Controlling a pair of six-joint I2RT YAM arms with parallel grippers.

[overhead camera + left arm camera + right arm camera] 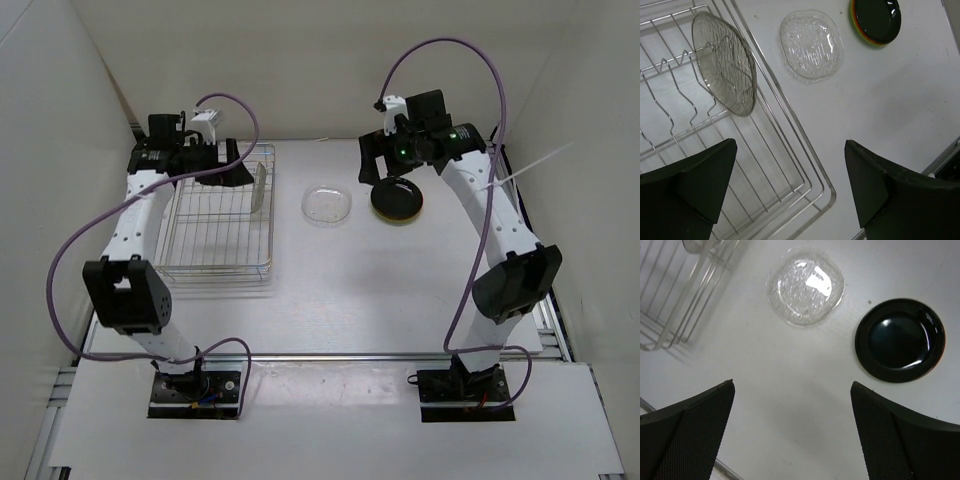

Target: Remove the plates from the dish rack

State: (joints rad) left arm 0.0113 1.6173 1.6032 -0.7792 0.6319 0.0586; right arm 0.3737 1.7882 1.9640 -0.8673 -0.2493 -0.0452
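Where clear plate (pixel 725 62) stands edgewise in dish rack (pixel 215 230) | black plate (pixel 900 340): flat

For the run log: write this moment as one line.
left fingers open over dish rack | right fingers open, empty | upright clear plate in rack | flat clear plate, black plate on table
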